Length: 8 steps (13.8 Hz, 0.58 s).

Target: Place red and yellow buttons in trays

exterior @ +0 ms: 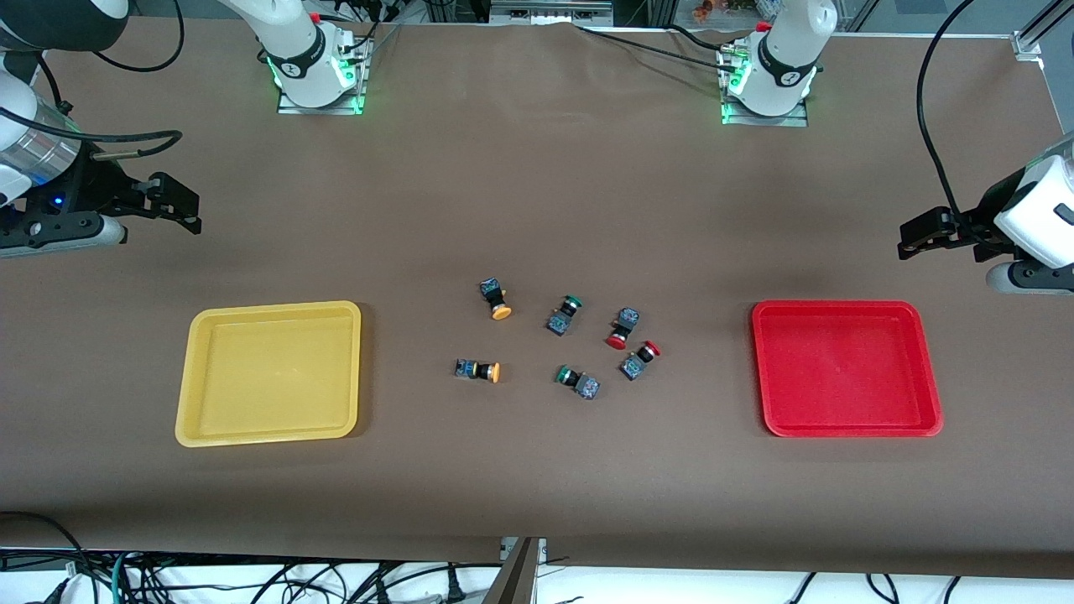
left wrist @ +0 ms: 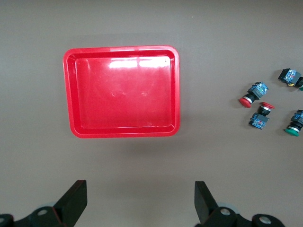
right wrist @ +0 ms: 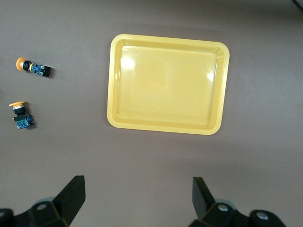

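Observation:
Two yellow-capped buttons and two red-capped buttons lie on their sides mid-table, between the trays. The yellow tray sits toward the right arm's end and the red tray toward the left arm's end; both hold nothing. My left gripper hangs open over bare cloth by the red tray. My right gripper hangs open over bare cloth by the yellow tray. Neither holds anything.
Two green-capped buttons lie among the red and yellow ones. A brown cloth covers the table. Both arm bases stand along the table edge farthest from the front camera, with cables trailing beside them.

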### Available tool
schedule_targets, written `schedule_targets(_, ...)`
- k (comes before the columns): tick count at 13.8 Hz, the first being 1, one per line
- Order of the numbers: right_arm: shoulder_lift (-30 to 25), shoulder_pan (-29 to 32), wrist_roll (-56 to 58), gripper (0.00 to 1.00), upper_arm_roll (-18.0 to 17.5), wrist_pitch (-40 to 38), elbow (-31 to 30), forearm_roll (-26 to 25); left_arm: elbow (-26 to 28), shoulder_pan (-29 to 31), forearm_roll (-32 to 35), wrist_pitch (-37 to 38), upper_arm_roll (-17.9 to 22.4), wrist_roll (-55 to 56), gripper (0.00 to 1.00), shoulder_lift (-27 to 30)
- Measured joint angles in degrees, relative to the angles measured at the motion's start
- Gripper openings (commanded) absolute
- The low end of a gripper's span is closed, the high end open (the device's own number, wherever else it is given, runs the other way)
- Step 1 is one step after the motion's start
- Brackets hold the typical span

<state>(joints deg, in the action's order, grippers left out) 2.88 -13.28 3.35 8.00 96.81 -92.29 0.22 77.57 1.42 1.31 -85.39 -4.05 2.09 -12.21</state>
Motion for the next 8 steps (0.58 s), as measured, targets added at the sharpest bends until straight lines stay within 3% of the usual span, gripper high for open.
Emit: schedule_targets(8,0.00,-0.33,0.00,1.00,0.01,0.07,-0.02,0.00,-0.02,0.00,0.00,0.00,0.00,0.00,1.00,-0.02)
